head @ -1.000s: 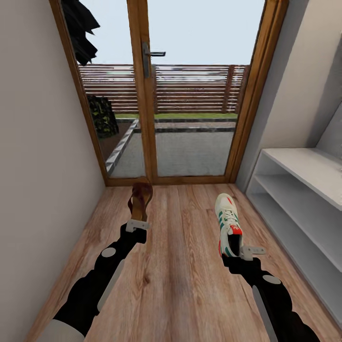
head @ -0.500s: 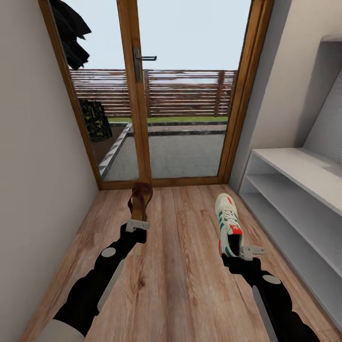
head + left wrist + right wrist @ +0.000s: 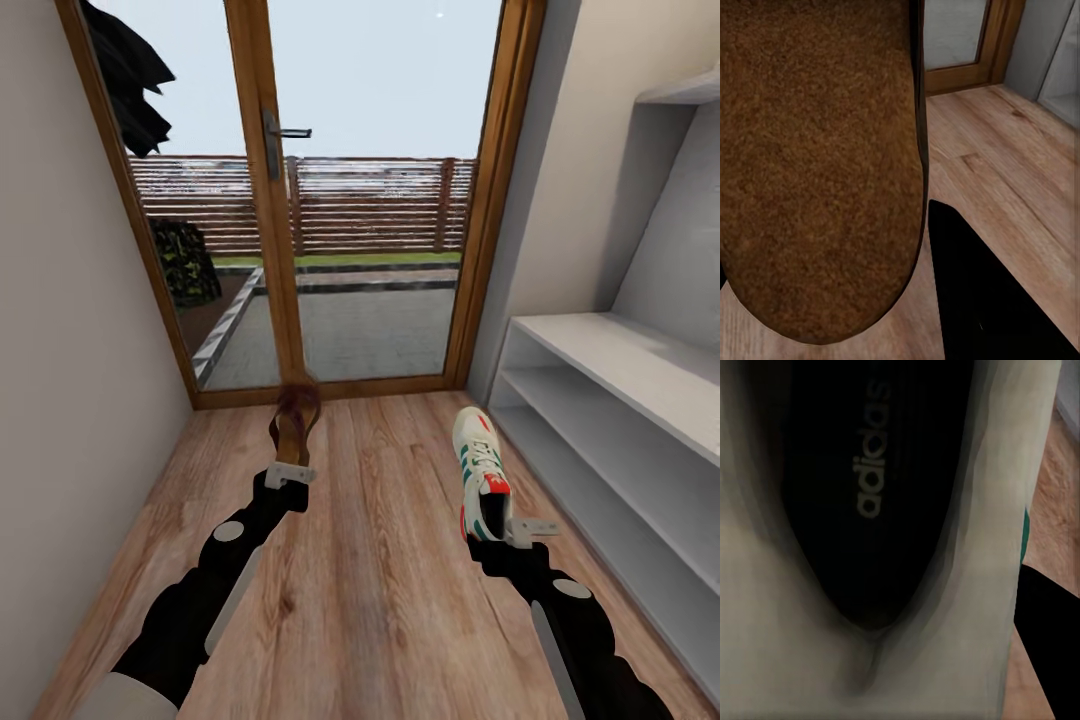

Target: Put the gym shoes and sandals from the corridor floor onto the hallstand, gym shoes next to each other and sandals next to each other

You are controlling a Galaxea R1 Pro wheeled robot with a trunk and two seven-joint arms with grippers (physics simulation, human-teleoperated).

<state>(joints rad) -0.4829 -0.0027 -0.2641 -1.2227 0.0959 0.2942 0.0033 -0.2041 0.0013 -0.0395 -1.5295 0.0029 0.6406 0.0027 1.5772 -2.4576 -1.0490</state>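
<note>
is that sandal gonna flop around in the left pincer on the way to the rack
Probably a little. The sandal is thin and flat, held at one end by the left pincer, with its length sticking out unsupported. It shows no sag, so the sole seems fairly stiff. Being slim, it likely weighs little, but it could pivot in the grip.

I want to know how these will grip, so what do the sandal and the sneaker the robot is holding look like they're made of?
The sandal looks like dark brown leather; in the left wrist view its broad face has a fuzzy, matte, suede-like grain. The sneaker seems smooth off-white leather or synthetic with green stripes, a red heel patch and a dark printed insole. Being a render, both remain guesses.
</note>
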